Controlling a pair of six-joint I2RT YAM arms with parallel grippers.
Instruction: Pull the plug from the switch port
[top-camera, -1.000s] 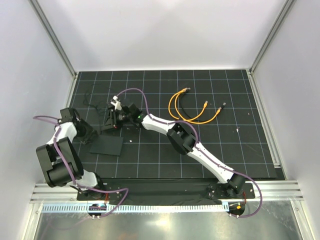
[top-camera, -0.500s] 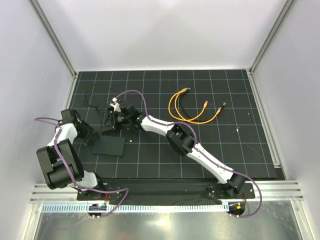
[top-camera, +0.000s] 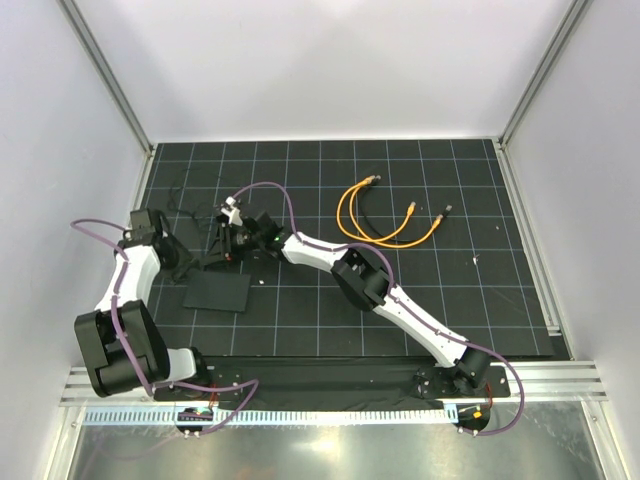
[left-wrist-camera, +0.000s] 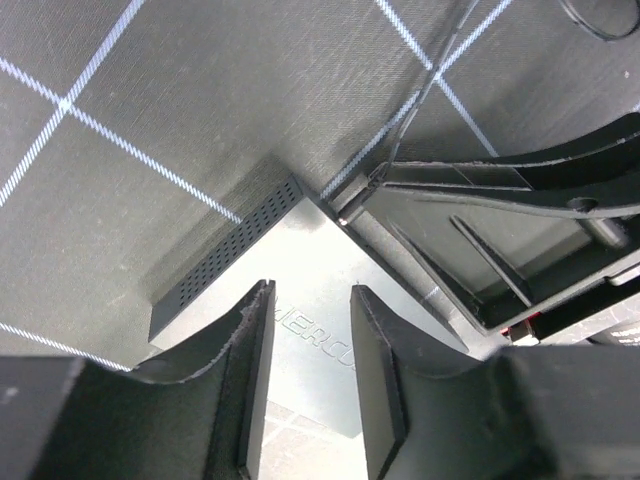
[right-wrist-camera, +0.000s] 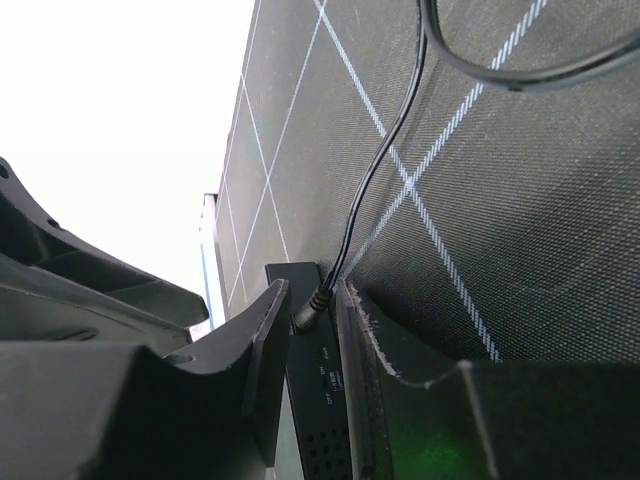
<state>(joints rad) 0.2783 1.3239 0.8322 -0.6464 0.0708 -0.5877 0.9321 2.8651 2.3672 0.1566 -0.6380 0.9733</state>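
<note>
The switch (top-camera: 217, 292) lies flat on the gridded mat (top-camera: 450, 300), at 8 o'clock from the mat's centre. The left gripper (left-wrist-camera: 310, 290) hangs over the switch's vented corner with its fingers parted and nothing between them. The right gripper (right-wrist-camera: 314, 290) sits at 12 o'clock of the switch, its fingers close on either side of the plug (right-wrist-camera: 308, 298); contact cannot be told. The plug is seated in the switch edge, and its thin black wire (right-wrist-camera: 375, 180) runs away across the mat. Orange cables (top-camera: 350, 210) lie well apart at 2 o'clock.
</note>
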